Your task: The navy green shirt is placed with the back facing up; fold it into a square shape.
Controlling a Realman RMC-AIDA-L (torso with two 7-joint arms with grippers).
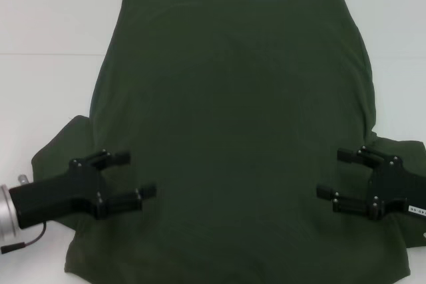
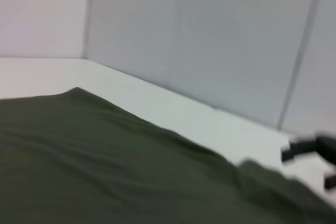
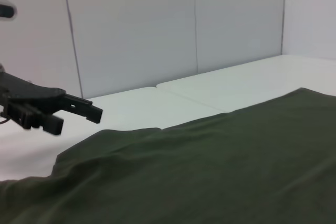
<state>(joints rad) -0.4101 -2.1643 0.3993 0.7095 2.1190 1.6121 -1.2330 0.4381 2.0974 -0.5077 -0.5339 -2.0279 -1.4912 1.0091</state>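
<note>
The navy green shirt (image 1: 233, 131) lies flat on the white table, plain side up, hem at the far edge and sleeves spread toward me. My left gripper (image 1: 136, 174) hovers open over the shirt's left side near the sleeve, with nothing between its fingers. On the opposite side my right gripper (image 1: 333, 174) is open too, above the right sleeve area. The left wrist view shows the shirt (image 2: 105, 166) and the right gripper's fingertips (image 2: 304, 149) far off. In the right wrist view the shirt (image 3: 210, 171) fills the foreground and the left gripper (image 3: 79, 114) floats above its edge.
The white table (image 1: 46, 18) extends beyond the shirt at the far left and right. Pale wall panels (image 3: 157, 30) stand behind the table. A thin cable (image 1: 26, 241) hangs under the left arm.
</note>
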